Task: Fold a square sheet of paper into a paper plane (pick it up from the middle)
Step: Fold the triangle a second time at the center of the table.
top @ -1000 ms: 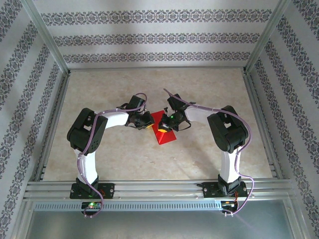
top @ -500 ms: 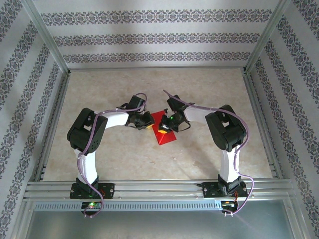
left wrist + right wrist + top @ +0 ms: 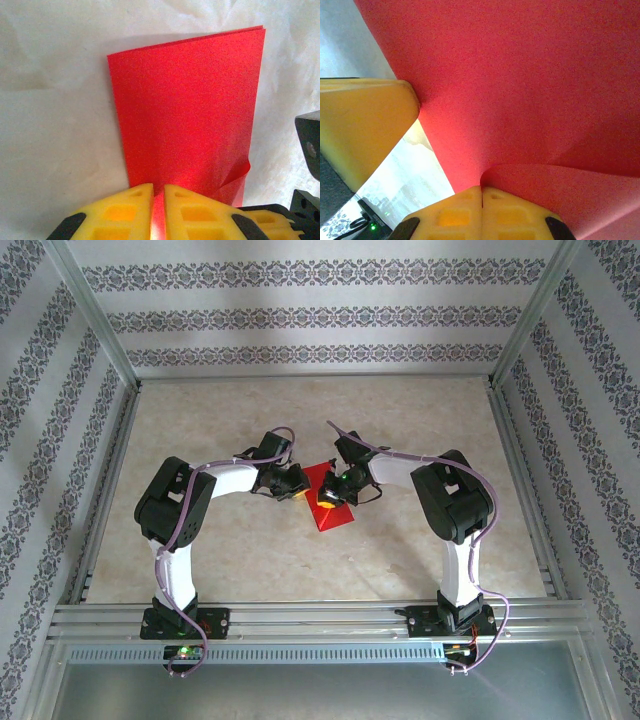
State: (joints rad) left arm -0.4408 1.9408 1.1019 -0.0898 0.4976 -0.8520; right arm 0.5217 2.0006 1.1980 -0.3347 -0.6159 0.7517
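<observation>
Right, the red paper (image 3: pixel 335 515) lies folded at the middle of the bench (image 3: pixel 250 560). The left gripper (image 3: pixel 158 200) clamps one edge, the right gripper (image 3: pixel 481 197) pinches a lifted flap, apparently steadying the layers for creasing.

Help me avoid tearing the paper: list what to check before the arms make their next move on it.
1. Left gripper gripping the folded red paper: ok, a red strip shows between its shut jaws.
2. Right gripper gripping the paper: ok, its jaws are shut where the sheet curls in.
3. Layers lined up: ok, the two far edges run almost flush in the left wrist view.
4. Paper lying flat: not ok, the sheet curls up near the right gripper.
5. Clearance between the grippers: cannot tell, they sit very close together over the paper.
</observation>
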